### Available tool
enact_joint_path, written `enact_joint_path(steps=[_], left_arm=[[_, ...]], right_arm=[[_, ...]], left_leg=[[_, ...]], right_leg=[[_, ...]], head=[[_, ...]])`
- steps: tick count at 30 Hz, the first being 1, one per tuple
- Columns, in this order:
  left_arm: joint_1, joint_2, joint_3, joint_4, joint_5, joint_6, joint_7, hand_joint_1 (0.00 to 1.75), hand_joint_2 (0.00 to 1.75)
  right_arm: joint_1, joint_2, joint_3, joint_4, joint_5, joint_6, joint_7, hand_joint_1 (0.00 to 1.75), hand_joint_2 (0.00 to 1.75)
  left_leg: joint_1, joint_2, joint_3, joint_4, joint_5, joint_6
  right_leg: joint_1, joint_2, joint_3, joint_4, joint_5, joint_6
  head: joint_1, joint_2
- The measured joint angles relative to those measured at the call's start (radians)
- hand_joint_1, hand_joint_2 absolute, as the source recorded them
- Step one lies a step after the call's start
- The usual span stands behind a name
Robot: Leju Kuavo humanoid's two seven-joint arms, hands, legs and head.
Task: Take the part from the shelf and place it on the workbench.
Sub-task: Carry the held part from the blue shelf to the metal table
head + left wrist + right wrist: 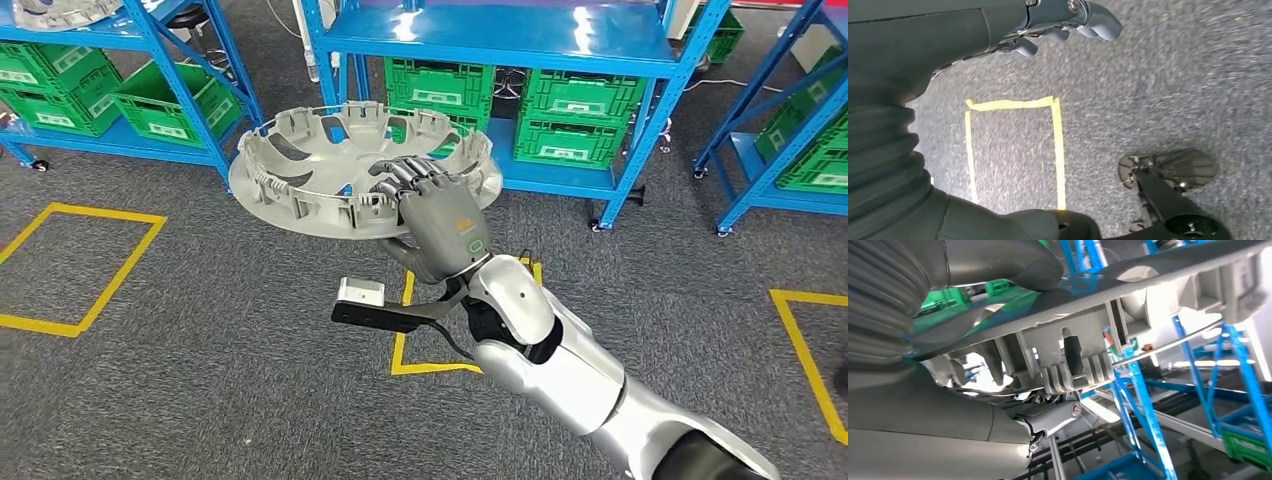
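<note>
The part is a large grey round wheel cover with ribs and clips on its inner face, held level in the air in front of the blue shelf. My right hand grips its near rim, fingers curled over the edge and the thumb underneath. Close up, the right wrist view shows the wheel cover with its clip block and my right hand clamped on the rim. In the left wrist view my left hand hangs over the grey carpet with fingers open, holding nothing.
Blue shelves carry green crates on their low levels. Another grey wheel cover lies on the upper left shelf. Yellow tape squares mark the grey carpet. My own black leg and foot show on the floor near my left side.
</note>
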Motion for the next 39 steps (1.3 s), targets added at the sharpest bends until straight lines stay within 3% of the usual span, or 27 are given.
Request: enact_joint_path(steps=[2, 4, 5, 6, 9, 11, 13, 15, 17, 19, 20, 21, 22, 24, 26, 28, 29, 31, 33, 35, 36, 37, 39], left_arm=[[0.001, 0.0, 0.004, 0.0, 0.005, 0.001, 0.001, 0.0, 1.75], [0.004, 0.0, 0.009, 0.0, 0.01, 0.002, -0.001, 0.0, 1.75], [0.006, 0.0, 0.011, 0.001, 0.013, 0.002, -0.001, 0.0, 1.75], [0.009, 0.001, 0.014, 0.001, 0.015, 0.002, -0.002, 0.0, 1.75], [0.011, 0.004, 0.022, 0.0, 0.018, 0.002, -0.006, 0.0, 1.75], [0.012, 0.004, 0.024, 0.0, 0.018, 0.002, -0.008, 0.0, 1.75], [0.017, 0.005, 0.025, 0.001, 0.017, 0.002, -0.006, 0.0, 1.75], [0.02, 0.005, 0.027, 0.0, 0.016, 0.003, -0.002, 0.0, 1.75], [0.019, 0.005, 0.029, 0.0, 0.016, 0.004, -0.001, 0.0, 1.75], [0.017, 0.003, 0.03, 0.0, 0.014, 0.005, -0.002, 0.0, 1.75], [0.018, 0.002, 0.03, 0.0, 0.012, 0.005, -0.003, 0.0, 1.75], [0.019, 0.002, 0.03, 0.0, 0.01, 0.005, -0.003, 0.0, 1.75], [0.02, 0.001, 0.03, 0.0, 0.008, 0.005, -0.003, 0.0, 1.75], [0.019, 0.0, 0.03, 0.0, 0.005, 0.005, -0.003, 0.0, 1.75], [0.018, -0.001, 0.03, 0.0, 0.003, 0.005, -0.002, 0.0, 1.75], [0.02, -0.002, 0.03, 0.0, 0.0, 0.007, -0.001, 0.0, 1.75], [0.022, -0.003, 0.03, 0.0, -0.001, 0.008, -0.001, 0.0, 1.75], [0.022, -0.004, 0.03, 0.0, -0.004, 0.011, 0.001, 0.0, 1.75], [0.018, -0.005, 0.03, 0.0, -0.011, 0.011, 0.003, 0.0, 1.75], [0.015, -0.006, 0.03, 0.0, -0.019, 0.01, 0.007, 0.0, 1.75], [0.015, -0.007, 0.03, 0.0, -0.021, 0.01, 0.009, 0.0, 1.75], [0.015, -0.007, 0.03, 0.0, -0.022, 0.01, 0.011, 0.0, 1.75], [0.012, -0.006, 0.03, -0.001, -0.024, 0.008, 0.012, 0.0, 1.75]], right_arm=[[-0.002, 0.005, 0.004, 0.0, 0.005, 0.001, 0.001, 1.75, 1.75], [-0.002, 0.01, 0.01, 0.0, 0.012, 0.003, 0.002, 1.75, 1.75], [-0.002, 0.014, 0.014, 0.0, 0.015, 0.005, 0.002, 1.75, 1.75], [-0.003, 0.018, 0.018, 0.0, 0.019, 0.007, 0.003, 1.75, 1.75], [-0.004, 0.026, 0.024, -0.004, 0.027, 0.018, 0.013, 1.75, 1.75], [-0.004, 0.028, 0.027, -0.008, 0.033, 0.021, 0.017, 1.75, 1.75], [-0.004, 0.029, 0.031, -0.013, 0.04, 0.023, 0.02, 1.75, 1.75], [-0.002, 0.031, 0.035, -0.019, 0.049, 0.024, 0.026, 1.75, 1.75], [0.004, 0.032, 0.035, -0.024, 0.062, 0.025, 0.031, 1.75, 1.75], [0.018, 0.032, 0.035, -0.025, 0.076, 0.028, 0.034, 1.75, 1.75], [0.025, 0.032, 0.035, -0.026, 0.082, 0.029, 0.035, 1.75, 1.75], [0.031, 0.032, 0.035, -0.028, 0.087, 0.031, 0.035, 1.75, 1.75], [0.036, 0.032, 0.035, -0.03, 0.091, 0.032, 0.037, 1.75, 1.75], [0.043, 0.032, 0.035, -0.037, 0.097, 0.033, 0.039, 1.75, 1.75], [0.045, 0.032, 0.035, -0.045, 0.101, 0.033, 0.039, 1.75, 1.75], [0.047, 0.033, 0.034, -0.053, 0.106, 0.034, 0.039, 1.75, 1.75], [0.047, 0.033, 0.034, -0.057, 0.109, 0.035, 0.039, 1.75, 1.75], [0.05, 0.035, 0.033, -0.067, 0.115, 0.037, 0.043, 1.75, 1.75], [0.059, 0.036, 0.028, -0.074, 0.122, 0.039, 0.048, 1.75, 1.75], [0.07, 0.035, 0.021, -0.078, 0.125, 0.04, 0.05, 1.75, 1.75], [0.075, 0.035, 0.018, -0.08, 0.126, 0.04, 0.051, 1.75, 1.75], [0.078, 0.035, 0.016, -0.083, 0.126, 0.04, 0.051, 1.75, 1.75], [0.081, 0.035, 0.013, -0.088, 0.126, 0.04, 0.052, 1.75, 1.75]], left_leg=[[0.0, 0.056, -0.049, 0.109, -0.061, -0.008], [0.005, 0.071, -0.1, 0.224, -0.107, -0.015], [0.007, 0.074, -0.105, 0.241, -0.107, -0.018], [0.008, 0.078, -0.089, 0.216, -0.089, -0.019], [0.006, 0.124, 0.02, 0.018, -0.013, -0.013], [0.0, 0.138, 0.045, -0.037, -0.003, 0.001], [-0.002, 0.115, 0.043, -0.039, 0.003, 0.016], [0.001, 0.095, 0.043, -0.046, 0.01, 0.03], [0.003, 0.075, 0.043, -0.049, 0.015, 0.04], [0.001, 0.049, 0.041, -0.048, 0.016, 0.043], [0.0, 0.035, 0.039, -0.046, 0.017, 0.044], [0.0, 0.021, 0.038, -0.044, 0.017, 0.044], [-0.001, 0.007, 0.038, -0.041, 0.017, 0.043], [-0.001, -0.018, 0.034, -0.035, 0.017, 0.038], [-0.001, -0.039, 0.027, -0.033, 0.021, 0.026], [0.002, -0.057, 0.019, -0.038, 0.028, 0.012], [0.001, -0.051, 0.015, -0.036, 0.027, 0.007], [-0.002, -0.002, -0.01, 0.013, -0.004, -0.001], [0.0, 0.055, -0.064, 0.134, -0.069, -0.008], [0.005, 0.072, -0.107, 0.235, -0.107, -0.014], [0.007, 0.076, -0.103, 0.237, -0.1, -0.016], [0.008, 0.082, -0.077, 0.195, -0.076, -0.017], [0.006, 0.123, 0.007, 0.052, -0.022, -0.015]], right_leg=[[0.0, -0.025, 0.0, -0.003, 0.002, -0.008], [0.002, -0.051, -0.001, -0.002, 0.002, -0.008], [0.002, -0.063, -0.002, -0.002, 0.001, -0.008], [0.002, -0.075, -0.001, -0.001, 0.001, -0.007], [0.005, -0.11, 0.002, 0.002, -0.006, 0.003], [0.01, -0.128, 0.004, 0.002, -0.007, 0.013], [0.009, -0.142, 0.006, -0.001, -0.008, 0.026], [0.003, -0.108, -0.001, 0.025, -0.03, 0.036], [0.001, -0.049, -0.046, 0.127, -0.088, 0.04], [0.003, -0.024, -0.109, 0.255, -0.137, 0.039], [0.004, -0.02, -0.125, 0.282, -0.137, 0.037], [0.005, -0.017, -0.121, 0.269, -0.119, 0.035], [0.006, -0.012, -0.098, 0.219, -0.086, 0.031], [0.006, 0.024, -0.032, 0.083, -0.027, 0.023], [0.007, 0.048, -0.002, 0.015, -0.009, 0.017], [0.009, 0.034, -0.003, 0.008, -0.005, 0.009], [0.009, 0.023, -0.001, 0.004, -0.001, 0.003], [0.005, -0.003, 0.003, -0.006, 0.006, -0.01], [0.007, -0.03, 0.003, -0.009, 0.006, -0.017], [0.009, -0.059, 0.002, -0.008, 0.005, -0.017], [0.009, -0.073, 0.003, -0.008, 0.004, -0.017], [0.008, -0.086, 0.003, -0.007, 0.003, -0.015], [0.011, -0.109, 0.006, -0.004, -0.002, -0.008]], head=[[-0.006, 0.0], [-0.006, 0.0], [-0.006, 0.0], [-0.006, 0.0], [-0.006, 0.0], [-0.004, 0.0], [-0.003, 0.0], [-0.002, 0.0], [0.0, 0.0], [0.001, 0.0], [0.001, 0.0], [0.001, 0.0], [0.001, 0.0], [0.001, 0.0], [0.002, 0.0], [0.002, 0.0], [0.002, 0.0], [-0.004, 0.0], [-0.008, 0.0], [-0.009, 0.0], [-0.009, 0.0], [-0.009, 0.0], [-0.009, 0.0]])
